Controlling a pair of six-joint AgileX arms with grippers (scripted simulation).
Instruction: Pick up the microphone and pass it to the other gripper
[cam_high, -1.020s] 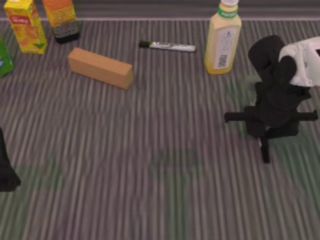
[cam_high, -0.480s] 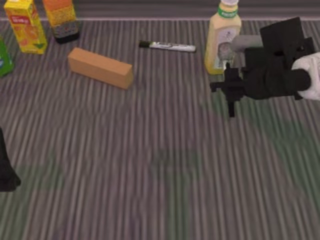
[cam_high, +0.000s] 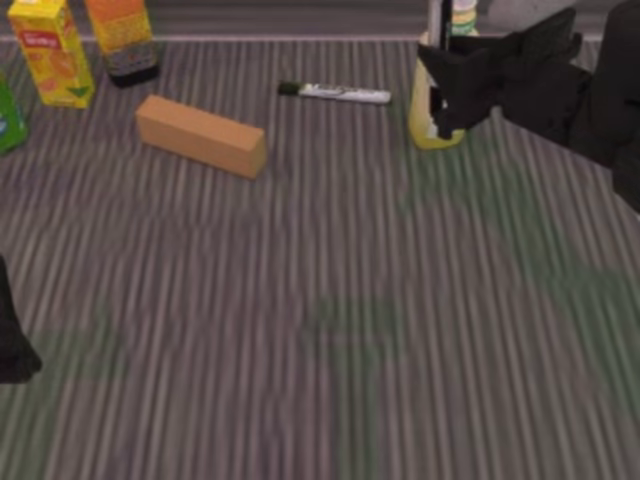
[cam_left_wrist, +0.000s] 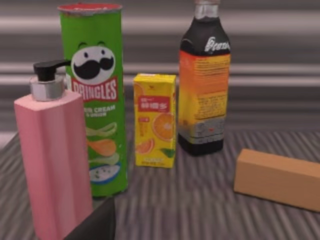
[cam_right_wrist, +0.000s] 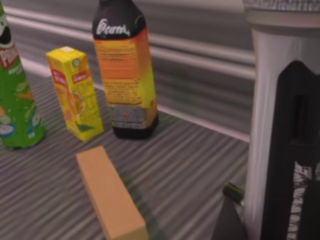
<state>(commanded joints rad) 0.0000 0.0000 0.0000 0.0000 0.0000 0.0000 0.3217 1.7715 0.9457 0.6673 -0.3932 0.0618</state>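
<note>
Apparently the right gripper (cam_high: 452, 88) is clamped on the slim black-handled, silver-grey mesh-headed microphone (cam_right_wrist: 264, 110), upright in its grasp, just beside a pale-yellow plastic bottle (cam_high: 422, 122); the left gripper (cam_high: 12, 345) sits parked far off.

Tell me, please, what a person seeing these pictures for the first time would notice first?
The right hand stands out first, black, at the table's far right edge, right in front of the pale yellow bottle. Next comes the tan block left of centre, with the white marker between them. The left arm is parked at the left edge.
</note>
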